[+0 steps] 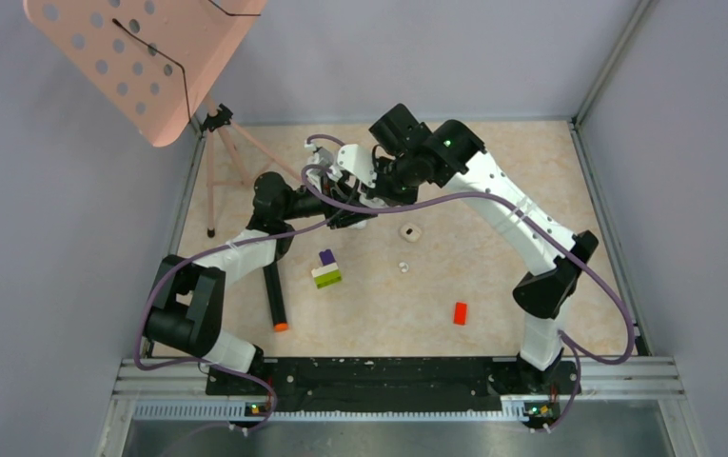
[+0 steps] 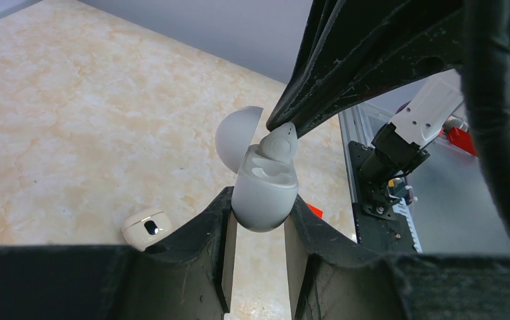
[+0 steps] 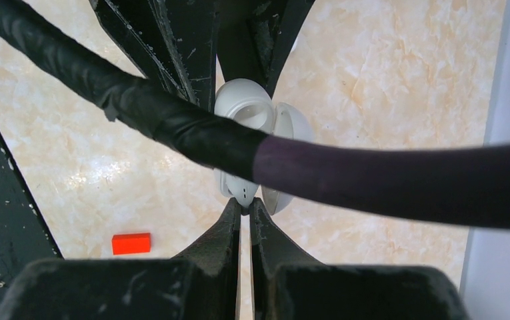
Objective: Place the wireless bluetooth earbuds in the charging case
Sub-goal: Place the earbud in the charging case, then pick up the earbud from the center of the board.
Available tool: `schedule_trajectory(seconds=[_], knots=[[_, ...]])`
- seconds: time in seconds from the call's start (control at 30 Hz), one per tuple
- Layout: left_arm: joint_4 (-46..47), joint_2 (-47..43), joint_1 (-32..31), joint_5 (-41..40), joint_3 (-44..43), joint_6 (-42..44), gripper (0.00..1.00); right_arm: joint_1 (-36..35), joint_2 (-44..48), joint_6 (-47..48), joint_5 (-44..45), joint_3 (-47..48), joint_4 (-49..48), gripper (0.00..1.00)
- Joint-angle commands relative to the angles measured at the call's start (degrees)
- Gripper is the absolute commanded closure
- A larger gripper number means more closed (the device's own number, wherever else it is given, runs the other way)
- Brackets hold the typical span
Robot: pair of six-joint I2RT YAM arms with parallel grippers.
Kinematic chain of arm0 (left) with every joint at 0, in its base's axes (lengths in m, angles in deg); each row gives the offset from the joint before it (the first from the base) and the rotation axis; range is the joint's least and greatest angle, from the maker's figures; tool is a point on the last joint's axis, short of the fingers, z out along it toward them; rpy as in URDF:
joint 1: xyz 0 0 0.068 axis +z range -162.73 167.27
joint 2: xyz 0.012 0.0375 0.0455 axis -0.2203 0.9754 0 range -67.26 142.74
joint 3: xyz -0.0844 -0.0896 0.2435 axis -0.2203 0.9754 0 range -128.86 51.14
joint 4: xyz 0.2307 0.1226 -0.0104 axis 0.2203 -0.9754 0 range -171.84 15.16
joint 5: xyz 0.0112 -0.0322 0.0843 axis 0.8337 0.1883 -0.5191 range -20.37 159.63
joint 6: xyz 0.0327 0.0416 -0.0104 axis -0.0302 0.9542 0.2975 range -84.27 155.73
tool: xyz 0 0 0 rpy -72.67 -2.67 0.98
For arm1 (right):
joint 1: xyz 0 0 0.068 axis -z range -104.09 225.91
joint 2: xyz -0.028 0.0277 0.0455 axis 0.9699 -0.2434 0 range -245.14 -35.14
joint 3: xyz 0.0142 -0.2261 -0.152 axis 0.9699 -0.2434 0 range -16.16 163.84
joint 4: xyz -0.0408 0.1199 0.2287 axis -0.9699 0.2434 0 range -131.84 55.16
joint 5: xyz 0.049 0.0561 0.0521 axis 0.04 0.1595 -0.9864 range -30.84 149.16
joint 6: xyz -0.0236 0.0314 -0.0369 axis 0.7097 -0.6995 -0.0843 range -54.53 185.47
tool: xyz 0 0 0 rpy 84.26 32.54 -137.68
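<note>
The charging case and the earbud at its mouth are smooth white plastic with a soft satin sheen. The left gripper and the right gripper have fingers of matt black plastic, finely ribbed and flecked with pale scuffs. The table top has a glossy beige marble-pattern finish; the cable is wrapped in a matt dark sleeve, the red brick is smooth plastic, and the rail along the near edge is bare silvery metal.

The top camera looks down from above the near edge over the whole worktop. Both wrist cameras sit close, facing one open charging case from opposite sides.
</note>
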Motion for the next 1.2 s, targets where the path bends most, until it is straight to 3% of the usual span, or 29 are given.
schedule_trajectory(seconds=[0.0, 0.13, 0.27, 0.4, 0.7, 0.87, 1.0, 1.17], knots=[[5.27, -1.31, -0.23, 0.47, -0.27, 0.66, 1.0, 1.3, 0.06, -1.89, 0.67, -0.62, -1.91, 1.0], [4.98, -1.23, -0.24, 0.38, -0.31, 0.6, 1.0, 1.36, 0.16, -2.08, 0.84, -0.72, -1.98, 1.0], [4.97, -1.12, -0.24, 0.4, -0.45, 0.58, 1.0, 1.5, 0.33, -2.97, 0.78, -0.58, -2.92, 0.85], [4.97, -0.79, -0.24, 0.48, -0.74, 0.58, 1.0, 1.46, 0.33, -3.51, -0.05, 0.66, -3.14, 0.78], [4.34, -0.53, -0.13, -0.38, -0.49, 0.57, 1.0, 1.48, 1.55, -4.16, -0.97, 6.09, -0.22, 0.74], [3.42, -0.43, 0.08, -1.06, -0.37, 0.34, 1.0, 1.43, 7.81, -4.68, -4.4, 6.31, 0.87, 0.72], [2.47, -0.22, 1.1, -1.76, -0.6, -1.4, 1.0, 2.09, 17.1, -3.89, -7.61, -4.64, -4.54, 0.72], [-0.42, -1.12, 4.32, -2.84, -0.71, -4.23, 1.0, 6.6, 28.4, 3.42, -11.48, -30.18, -16.27, 0.76]])
